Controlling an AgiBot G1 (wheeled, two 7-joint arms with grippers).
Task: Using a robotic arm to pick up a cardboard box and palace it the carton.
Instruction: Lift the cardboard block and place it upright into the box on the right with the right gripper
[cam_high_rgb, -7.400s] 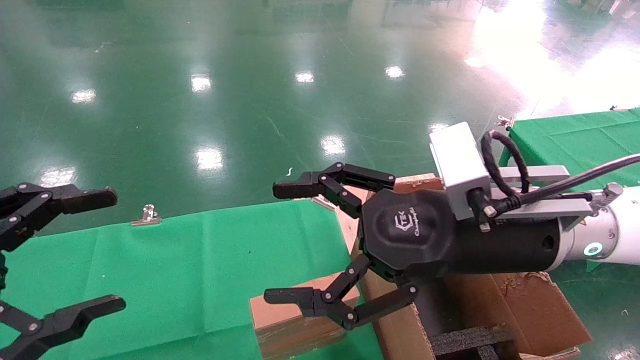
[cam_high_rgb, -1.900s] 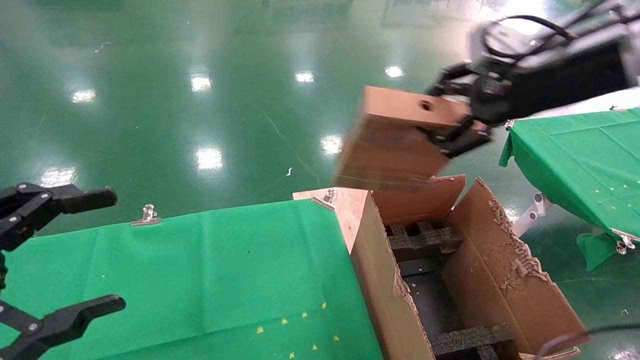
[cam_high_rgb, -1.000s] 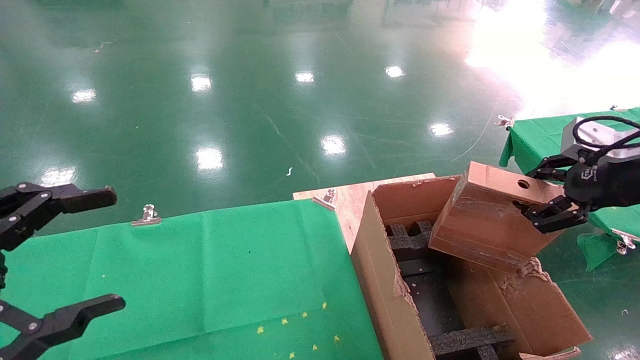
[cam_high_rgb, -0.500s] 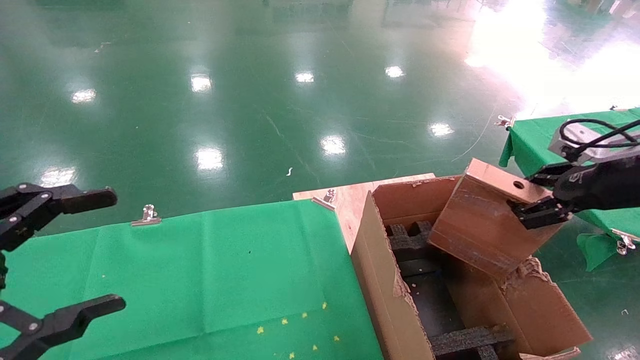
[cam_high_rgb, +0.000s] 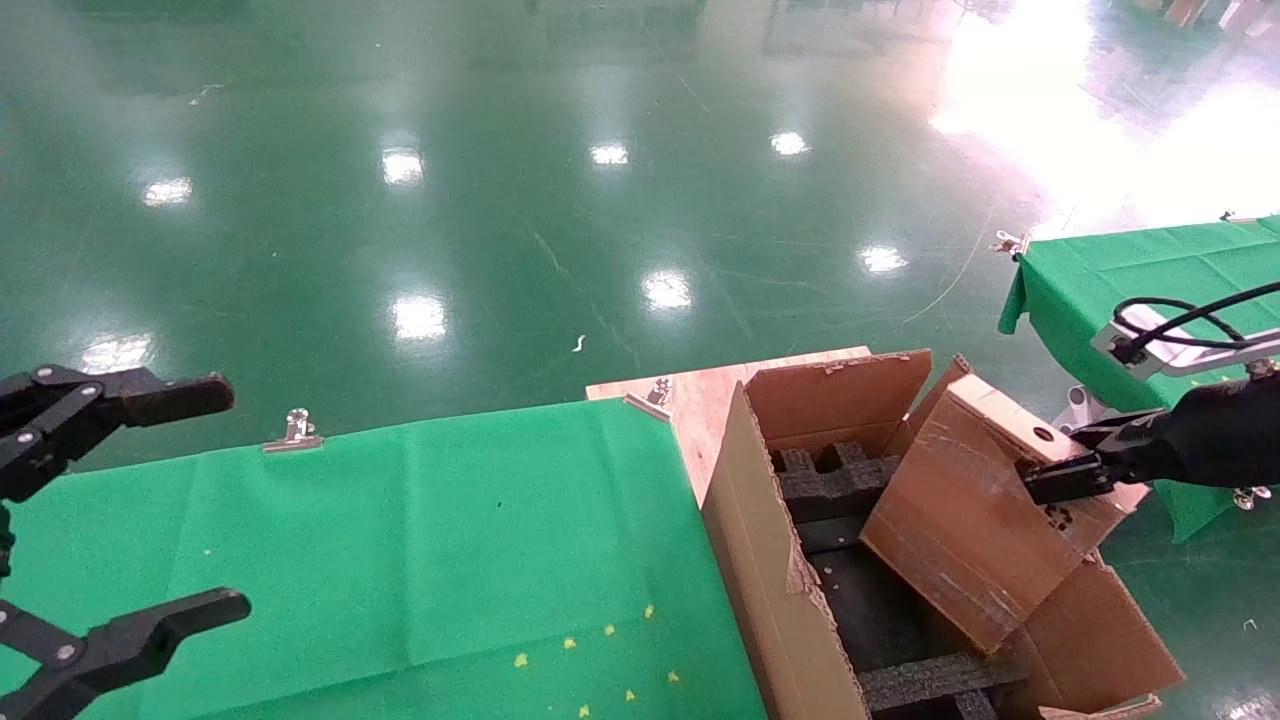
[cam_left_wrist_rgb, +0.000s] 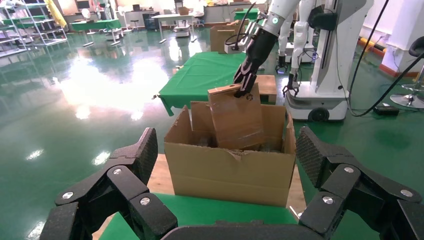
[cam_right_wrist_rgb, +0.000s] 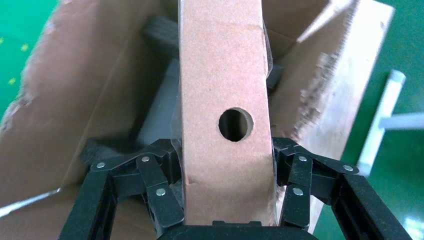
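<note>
The small brown cardboard box (cam_high_rgb: 960, 520) with a round hole hangs tilted, its lower end inside the large open carton (cam_high_rgb: 770, 560) above the black foam inserts (cam_high_rgb: 830, 480). My right gripper (cam_high_rgb: 1065, 465) is shut on the box's upper end from the right. In the right wrist view the box (cam_right_wrist_rgb: 222, 75) fills the gap between the black fingers (cam_right_wrist_rgb: 160, 190) of the right gripper (cam_right_wrist_rgb: 225, 155). The left wrist view shows the box (cam_left_wrist_rgb: 237, 120) leaning inside the carton (cam_left_wrist_rgb: 230, 175). My left gripper (cam_high_rgb: 215, 500) is parked open at the far left, holding nothing.
The carton stands at the right end of a green-clothed table (cam_high_rgb: 400, 530), beside a bare wooden corner (cam_high_rgb: 690, 395) with metal clips (cam_high_rgb: 297, 430). A second green table (cam_high_rgb: 1150, 270) stands at the far right. The carton's right flap (cam_high_rgb: 1090, 640) is torn.
My right gripper has carried the box down and to the right, from above the carton's rim into its opening. The box has tilted further. The left arm has not moved.
</note>
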